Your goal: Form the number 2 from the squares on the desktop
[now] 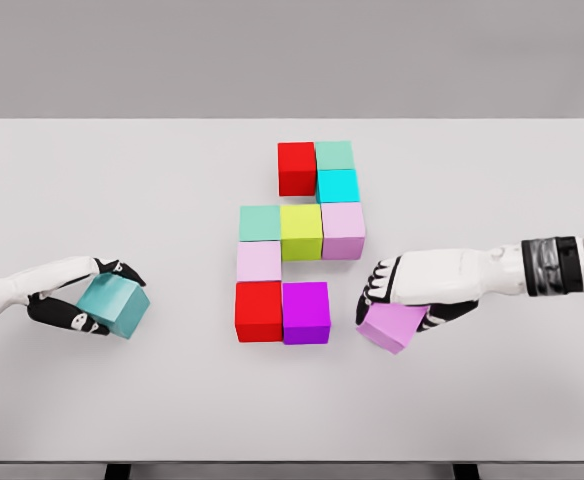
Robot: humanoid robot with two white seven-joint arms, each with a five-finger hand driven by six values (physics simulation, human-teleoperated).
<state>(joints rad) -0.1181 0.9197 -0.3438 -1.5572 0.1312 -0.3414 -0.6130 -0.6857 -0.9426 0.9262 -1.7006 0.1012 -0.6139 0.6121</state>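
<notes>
Teal cube (115,304) in left hand (77,300); lilac cube (392,325) under right hand (397,290).

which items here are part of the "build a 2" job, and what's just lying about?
Job: nine placed cubes; teal cube in left hand; lilac cube in right hand.
Lying about: nothing; only the white table.

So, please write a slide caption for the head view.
Nine-cube figure 2; left robot hand holds teal cube, right robot hand pink cube.

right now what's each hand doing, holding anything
Left hand: shut on the teal cube.
Right hand: shut on the lilac cube.
</notes>
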